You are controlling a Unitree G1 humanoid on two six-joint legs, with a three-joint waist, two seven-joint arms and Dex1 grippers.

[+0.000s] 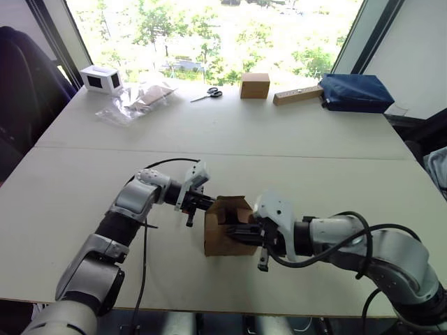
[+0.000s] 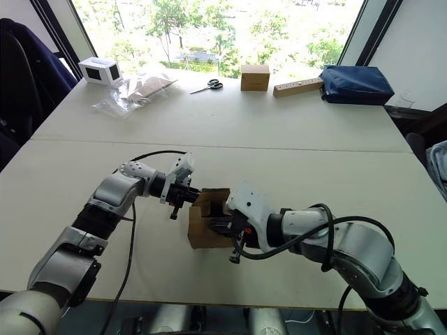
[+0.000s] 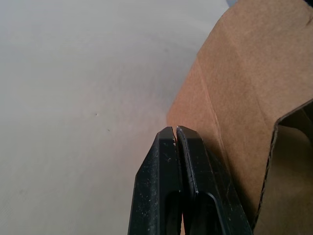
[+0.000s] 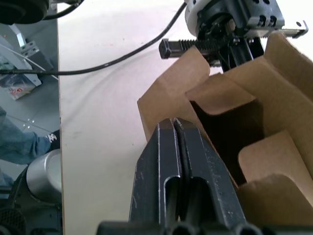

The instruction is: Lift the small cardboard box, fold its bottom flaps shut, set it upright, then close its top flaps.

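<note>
1. Box [image 1: 227, 234] stands upright on near desk [image 1: 293, 167], top flaps [image 4: 220, 93] open.
2. Both jaws closed, empty, flanking it.
3. Judged light, crushable: walls to be gripped, not flaps.

The white table [image 1: 293, 167] carries the small cardboard box [image 1: 227, 234] (upright), scissors [image 1: 207, 93], a cardboard block [image 1: 255, 85].
</note>
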